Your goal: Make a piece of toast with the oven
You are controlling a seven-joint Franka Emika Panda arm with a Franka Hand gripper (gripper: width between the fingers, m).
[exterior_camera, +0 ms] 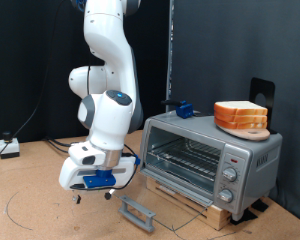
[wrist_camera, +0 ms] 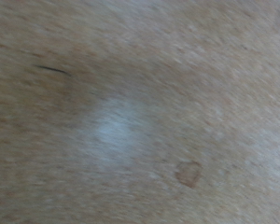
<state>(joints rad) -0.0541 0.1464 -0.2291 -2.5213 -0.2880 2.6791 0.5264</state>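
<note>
While open, oven [exterior_camera: 205, 160]; hand [exterior_camera: 98, 180] beside

Arm [exterior_camera: 108, 75]: white shell, blue ring at one joint, grey seams. Pincer [exterior_camera: 98, 181]: white housing, blue parts, dark fingers.

Oven [exterior_camera: 208, 160]: silver body, silver-grey frame around door opening, open front showing pale wire rack; knobs [exterior_camera: 229, 180] silver-grey, one small red dot above them. Handle [exterior_camera: 138, 212]: grey-black bar.

Bread stack [exterior_camera: 241, 116] on oven: orange-brown crust, pale tan edges. Block [exterior_camera: 182, 109]: blue.

Base [exterior_camera: 195, 206]: light wood. Worktop [exterior_camera: 40, 205]: brown; wrist view shows it blurred tan-grey with a pale bluish patch [wrist_camera: 115, 126] and a faint dark streak. Backdrop: black.
</note>
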